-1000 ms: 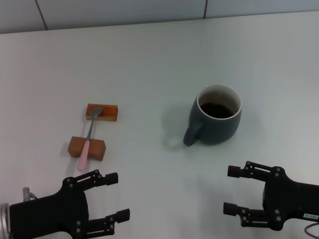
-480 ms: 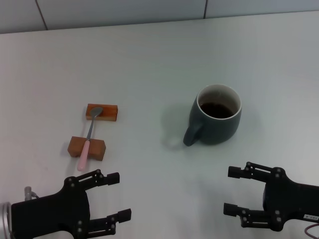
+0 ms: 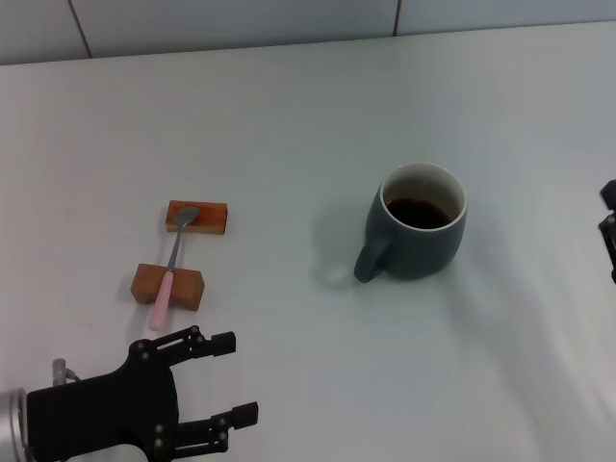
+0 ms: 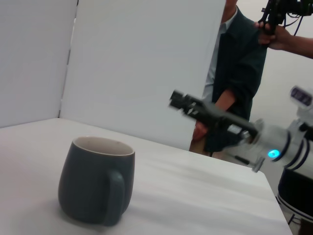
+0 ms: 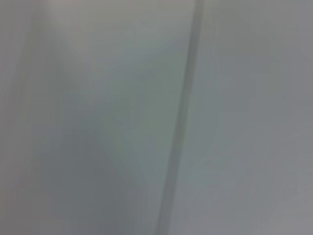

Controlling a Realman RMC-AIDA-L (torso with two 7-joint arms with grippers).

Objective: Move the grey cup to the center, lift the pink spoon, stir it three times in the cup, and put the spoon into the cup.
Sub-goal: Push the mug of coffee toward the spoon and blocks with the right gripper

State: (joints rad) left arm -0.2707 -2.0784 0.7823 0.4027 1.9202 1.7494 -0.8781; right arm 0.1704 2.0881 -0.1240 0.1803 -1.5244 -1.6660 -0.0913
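The grey cup [image 3: 416, 223] stands upright right of the table's middle, handle toward the near left, with dark liquid inside; the left wrist view shows the cup [image 4: 95, 186] from the side. The pink spoon [image 3: 171, 265] lies across two orange-brown blocks at the left, bowl on the far block. My left gripper [image 3: 236, 377] hovers open and empty at the near left, just in front of the spoon's handle end. My right gripper [image 3: 609, 231] shows only at the right edge, level with the cup, its two finger ends apart. The right gripper [image 4: 185, 102] is raised beyond the cup in the left wrist view.
The far block [image 3: 196, 217] and near block [image 3: 168, 286] carry the spoon on the white table [image 3: 289, 135]. A person [image 4: 234, 73] stands beyond the table's end. The right wrist view gives only a blurred grey surface.
My right arm has swung from the near right up and out to the right edge, level with the cup. The left gripper drifted slightly to the right. Cup and spoon have not moved.
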